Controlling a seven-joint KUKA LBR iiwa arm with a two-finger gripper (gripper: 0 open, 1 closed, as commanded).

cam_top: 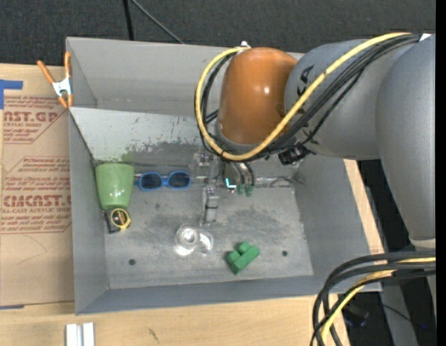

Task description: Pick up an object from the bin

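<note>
Nearest the gripper [208, 218]: 1 small clear thing [189, 240], glassy and roundish, exact kind hard to tell. Lies on the floor of the bin [280, 222], approx mid-width, toward the front wall. Not held. Sits apart from the gripper tip, just below and slightly left of it in the view.

Gripper hanging down from under the orange cover [253, 96] at approx the bin's ctr, tip low over bare floor. Open or closed: can't tell.

Left of the gripper and further back: 1 pair of blue sunglasses [163, 181], flat on the floor w/ both lenses side by side, near the foot of the back wall. Close to the cup, not clearly touching it.

Right of the clear thing, near but apart: 1 green block [241, 257], chunky w/ a stepped shape, close to the front wall.

Over at the left side: 1 pale green cup [113, 184], against the sloped left wall; upright or lying, can't tell. Just below it, 1 small yellow-and-black thing [119, 220], at or touching the cup's lower end.

5 loose things in all, spread over the floor.

Above the bin's right half: grey arm [381, 99] coming in from the right, w/ yellow and black cables [208, 114] looped round the orange cover.
</note>
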